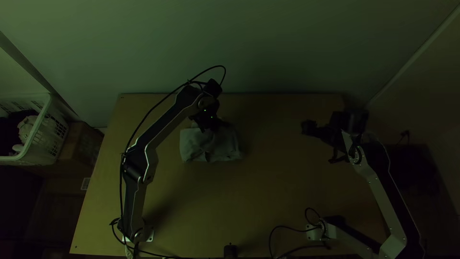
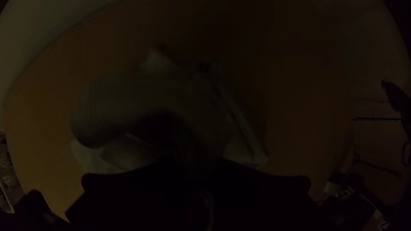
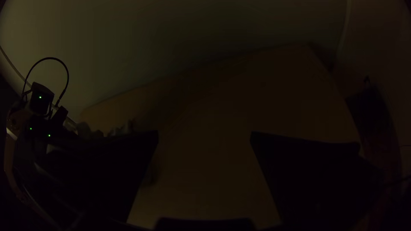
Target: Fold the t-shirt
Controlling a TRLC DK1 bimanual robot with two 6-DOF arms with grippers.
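The grey t-shirt (image 1: 218, 146) lies as a small folded bundle on the table's far half, left of the middle. Over its far edge is my left gripper (image 1: 207, 127), coming from above. In the left wrist view the t-shirt (image 2: 171, 92) is bunched, with a rolled fold, and the cloth lies by the fingers of my left gripper (image 2: 198, 164); which part is held, if any, I cannot tell. Off to the right, above the table, my right gripper (image 1: 322, 143) stands open and apart from the cloth. Its fingers are wide apart in the right wrist view, the gripper (image 3: 204, 134) holding nothing.
The wooden table (image 1: 268, 192) stretches to a wall behind it. Left of the table stands a white basket (image 1: 40, 129) with cloth in it, beside a brown box (image 1: 82, 149). A small black object (image 1: 230, 251) sits at the near edge. Cables loop near the right arm's base.
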